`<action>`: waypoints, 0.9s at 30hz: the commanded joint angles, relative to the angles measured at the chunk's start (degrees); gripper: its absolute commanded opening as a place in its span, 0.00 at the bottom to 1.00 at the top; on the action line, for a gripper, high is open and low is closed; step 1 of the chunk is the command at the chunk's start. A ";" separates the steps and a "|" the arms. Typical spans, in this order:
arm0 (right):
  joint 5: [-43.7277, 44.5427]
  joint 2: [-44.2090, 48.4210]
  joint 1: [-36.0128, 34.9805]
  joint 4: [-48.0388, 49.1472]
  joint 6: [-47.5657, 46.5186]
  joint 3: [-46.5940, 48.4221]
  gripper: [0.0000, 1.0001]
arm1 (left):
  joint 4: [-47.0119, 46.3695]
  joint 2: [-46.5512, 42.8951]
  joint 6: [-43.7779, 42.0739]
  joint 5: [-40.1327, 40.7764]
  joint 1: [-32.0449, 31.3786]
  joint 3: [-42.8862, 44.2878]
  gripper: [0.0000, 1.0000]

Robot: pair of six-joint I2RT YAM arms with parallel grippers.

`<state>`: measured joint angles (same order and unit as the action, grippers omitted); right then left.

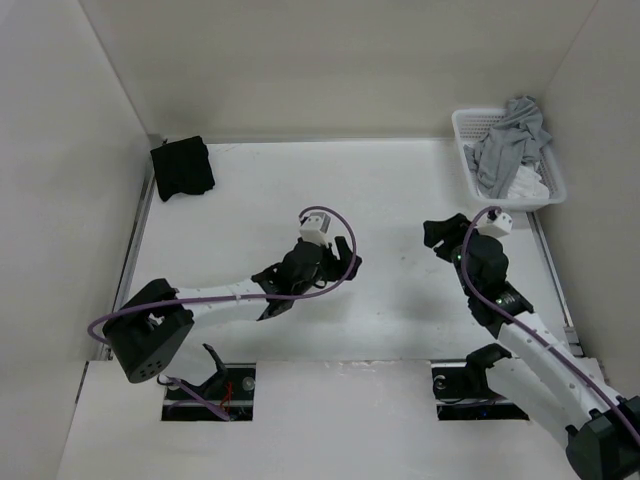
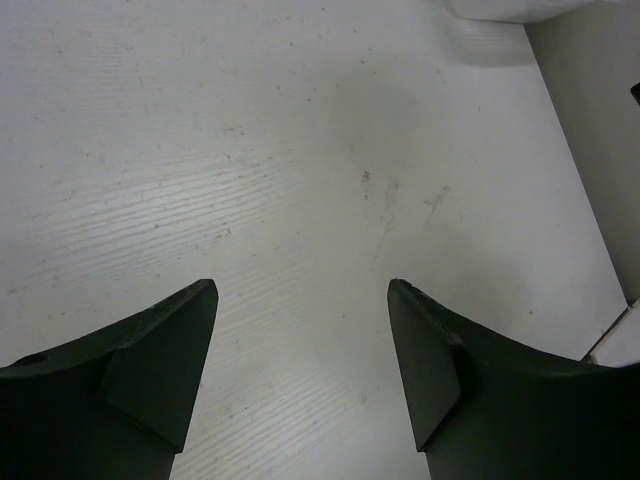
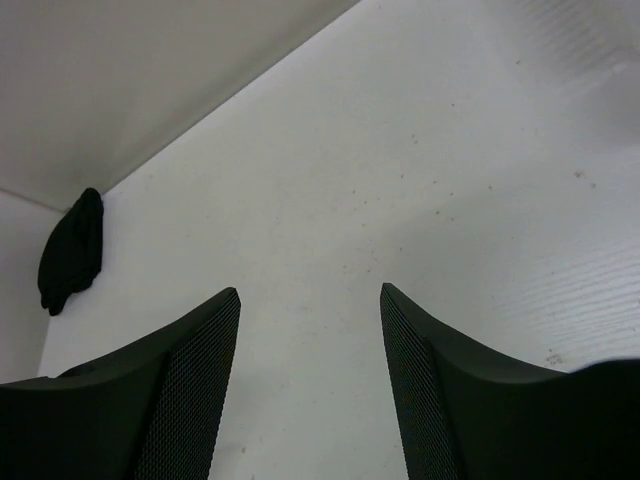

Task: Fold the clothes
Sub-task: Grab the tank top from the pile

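Observation:
The clothes [image 1: 508, 143], grey knit fabric, lie bunched in a white basket [image 1: 466, 160] at the back right corner, hanging over its rim. My left gripper [image 1: 350, 263] hovers over the bare white table near the middle. In its wrist view the left gripper [image 2: 300, 287] is open with only tabletop between the fingers. My right gripper [image 1: 436, 233] sits left of and nearer than the basket. The right gripper [image 3: 310, 292] is open too, holding nothing. Neither gripper touches the clothes.
A black folded cloth [image 1: 182, 167] lies at the back left corner and also shows as the black cloth [image 3: 70, 250] in the right wrist view. White walls close in the table at the left, back and right. Some white fabric [image 1: 528, 183] lies in the basket under the grey.

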<state>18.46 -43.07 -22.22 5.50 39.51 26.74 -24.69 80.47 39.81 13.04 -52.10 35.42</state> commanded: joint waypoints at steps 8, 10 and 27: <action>2.02 -4.82 1.69 0.65 0.13 5.69 0.36 | -5.72 1.10 -2.11 -1.88 -0.59 -2.02 0.66; 1.76 -7.89 3.53 0.04 -0.74 8.58 0.08 | -6.95 0.92 -3.07 -1.88 -1.03 -2.64 0.52; 2.90 -67.47 38.51 -3.29 -5.40 66.22 0.47 | -12.75 2.24 -5.97 -2.31 1.34 -5.36 0.48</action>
<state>20.08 -104.75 13.13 4.89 35.29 84.31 -33.34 82.08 34.85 11.53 -51.55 30.70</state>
